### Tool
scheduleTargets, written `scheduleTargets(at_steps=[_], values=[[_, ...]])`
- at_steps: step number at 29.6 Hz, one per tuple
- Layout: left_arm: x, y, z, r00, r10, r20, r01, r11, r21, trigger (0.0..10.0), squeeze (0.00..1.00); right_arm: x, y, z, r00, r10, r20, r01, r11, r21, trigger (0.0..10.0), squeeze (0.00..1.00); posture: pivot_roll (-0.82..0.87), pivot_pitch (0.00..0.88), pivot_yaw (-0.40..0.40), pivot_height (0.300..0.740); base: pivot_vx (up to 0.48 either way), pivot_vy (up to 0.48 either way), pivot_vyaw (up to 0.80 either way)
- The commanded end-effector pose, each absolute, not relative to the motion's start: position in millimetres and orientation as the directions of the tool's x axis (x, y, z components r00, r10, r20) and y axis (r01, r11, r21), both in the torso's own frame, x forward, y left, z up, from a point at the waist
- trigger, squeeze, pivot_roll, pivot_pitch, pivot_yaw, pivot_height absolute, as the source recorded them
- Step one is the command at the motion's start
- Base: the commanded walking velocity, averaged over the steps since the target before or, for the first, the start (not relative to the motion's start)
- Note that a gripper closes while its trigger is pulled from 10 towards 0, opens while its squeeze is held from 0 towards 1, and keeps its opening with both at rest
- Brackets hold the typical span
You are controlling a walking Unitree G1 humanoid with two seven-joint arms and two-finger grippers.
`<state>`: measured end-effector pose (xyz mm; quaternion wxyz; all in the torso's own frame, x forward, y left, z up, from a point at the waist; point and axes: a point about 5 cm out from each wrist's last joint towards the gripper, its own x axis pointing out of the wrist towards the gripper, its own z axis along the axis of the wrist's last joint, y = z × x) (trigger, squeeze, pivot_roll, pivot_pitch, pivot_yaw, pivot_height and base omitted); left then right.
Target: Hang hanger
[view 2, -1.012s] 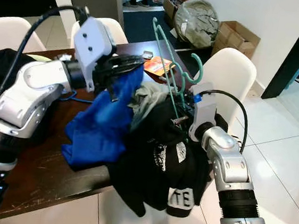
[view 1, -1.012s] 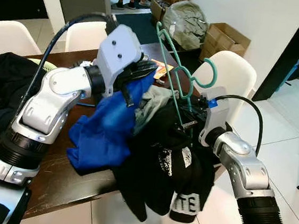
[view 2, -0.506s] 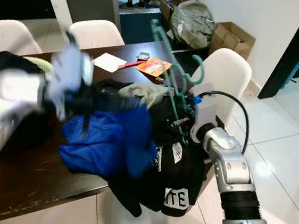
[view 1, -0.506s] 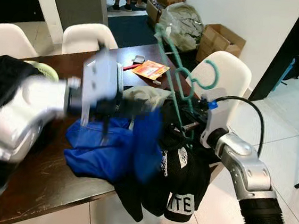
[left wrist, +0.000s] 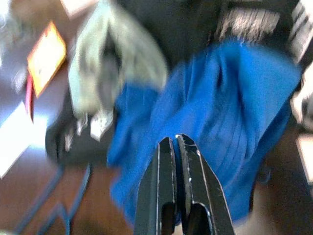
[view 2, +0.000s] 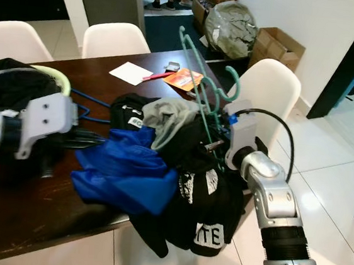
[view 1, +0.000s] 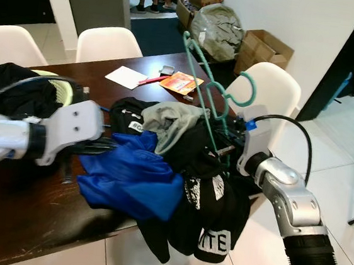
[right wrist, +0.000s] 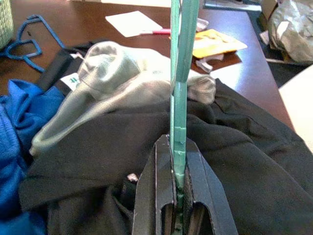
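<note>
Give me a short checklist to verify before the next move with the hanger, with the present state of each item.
1. Right pincer holds the hanger: ok, its fingers are shut on the green bar.
2. Left pincer free of cloth: ok, shut with nothing between its fingers, over the blue cloth.
3. Hanger free of clothes: cannot tell, its lower part runs into the black garment.
4. Hanger hook free: ok, it stands in the air near the white chair.
5. Clothes stable on the table: not ok, the black garment hangs over the edge.
6. Rail to hang on: cannot tell.
</note>
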<state>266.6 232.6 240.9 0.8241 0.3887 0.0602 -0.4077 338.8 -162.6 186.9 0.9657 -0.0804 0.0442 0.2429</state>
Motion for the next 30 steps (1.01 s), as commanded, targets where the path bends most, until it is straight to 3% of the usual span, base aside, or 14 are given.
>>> scheduleTargets(at_steps=[1, 3, 6, 7, 8, 10, 13, 15, 19, 22, 26, 28, 29, 30], values=[[267.0, 244.1, 241.7, 0.706, -0.562, -0.43, 0.688, 0.402, 0.604, 10.0, 0.0, 336.3, -160.0, 178.4, 0.866, 0.472, -0.166, -0.494, 0.86, -0.129, 10.0, 0.0, 0.05, 0.117, 0.004, 0.74, 0.0, 0.0, 0.0], [271.1, 255.6, 236.1, 0.797, -0.481, -0.365, 0.597, 0.539, 0.594, 10.0, 0.0, 336.2, -160.9, 177.8, 0.863, 0.474, -0.175, -0.498, 0.856, -0.137, 10.0, 0.0, 0.05, 0.116, -0.001, 0.74, 0.0, 0.0, 0.0], [273.5, 259.9, 232.2, 0.841, -0.43, -0.329, 0.539, 0.6, 0.591, 10.0, 0.0, 336.7, -161.5, 177.7, 0.863, 0.473, -0.178, -0.498, 0.855, -0.143, 10.0, 0.0, 0.05, 0.116, -0.001, 0.74, 0.0, 0.0, 0.0], [276.9, 260.4, 228.0, 0.866, -0.412, -0.285, 0.499, 0.664, 0.557, 10.0, 1.0, 337.5, -160.7, 178.0, 0.861, 0.476, -0.179, -0.501, 0.853, -0.144, 10.0, 0.0, 0.06, 0.116, -0.008, 0.74, 0.0, 0.0, 0.0], [276.9, 260.4, 228.0, 0.866, -0.412, -0.285, 0.499, 0.664, 0.557, 10.0, 1.0, 337.5, -160.7, 178.0, 0.861, 0.476, -0.179, -0.501, 0.853, -0.144, 10.0, 0.0, 0.06, 0.116, -0.008, 0.74, 0.0, 0.0, 0.0], [284.9, 263.1, 217.6, 0.926, -0.33, -0.181, 0.376, 0.792, 0.481, 10.0, 1.0, 338.9, -158.3, 178.7, 0.856, 0.485, -0.18, -0.511, 0.847, -0.147, 10.0, 0.0, 0.05, 0.114, -0.013, 0.74, 0.0, 0.0, 0.0], [286.9, 263.1, 217.3, 0.944, -0.303, -0.129, 0.328, 0.836, 0.439, 10.0, 1.0, 338.6, -158.0, 177.9, 0.854, 0.487, -0.184, -0.514, 0.844, -0.15, 10.0, 0.0, 0.05, 0.113, -0.014, 0.74, 0.0, 0.0, 0.0], [287.2, 260.0, 216.4, 0.965, -0.261, -0.039, 0.259, 0.907, 0.333, 10.0, 1.0, 338.1, -158.5, 175.8, 0.853, 0.485, -0.192, -0.515, 0.842, -0.159, 10.0, 0.0, 0.06, 0.114, -0.017, 0.74, 0.0, 0.0, 0.0], [285.2, 256.2, 214.0, 0.971, -0.238, 0.001, 0.23, 0.941, 0.25, 10.0, 1.0, 338.1, -159.1, 174.6, 0.854, 0.481, -0.196, -0.512, 0.842, -0.166, 10.0, 0.0, 0.06, 0.114, -0.017, 0.74, 0.0, 0.0, 0.0], [273.1, 241.5, 205.8, 0.988, -0.09, 0.123, 0.091, 0.996, -0.005, 10.0, 1.0, 340.4, -161.3, 173.8, 0.864, 0.462, -0.201, -0.499, 0.841, -0.208, 10.0, 0.0, 0.06, 0.119, -0.029, 0.74, 0.0, 0.0, 0.0], [264.9, 228.0, 206.5, 0.981, -0.02, 0.191, 0.045, 0.99, -0.13, 10.0, 1.0, 341.9, -162.4, 174.2, 0.867, 0.457, -0.2, -0.495, 0.84, -0.224, 10.0, 0.0, 0.07, 0.12, -0.032, 0.74, 0.0, 0.0, 0.0], [250.6, 207.6, 198.7, 0.977, 0.067, 0.203, 0.009, 0.937, -0.351, 10.0, 0.18, 342.9, -163.5, 174.7, 0.867, 0.456, -0.2, -0.495, 0.832, -0.25, 10.0, 0.0, 0.07, 0.121, -0.034, 0.74, 0.0, 0.0, 0.0], [250.6, 207.6, 198.7, 0.977, 0.067, 0.203, 0.009, 0.937, -0.351, 10.0, 0.18, 342.9, -163.5, 174.7, 0.867, 0.456, -0.2, -0.495, 0.832, -0.25, 10.0, 0.0, 0.07, 0.121, -0.034, 0.74, 0.0, 0.0, 0.0], [244.0, 204.8, 191.2, 0.977, 0.126, 0.17, -0.04, 0.899, -0.436, 10.0, 0.0, 343.3, -164.0, 174.6, 0.867, 0.456, -0.201, -0.496, 0.829, -0.258, 10.0, 0.0, 0.08, 0.122, -0.04, 0.74, 0.0, 0.0, 0.0]])
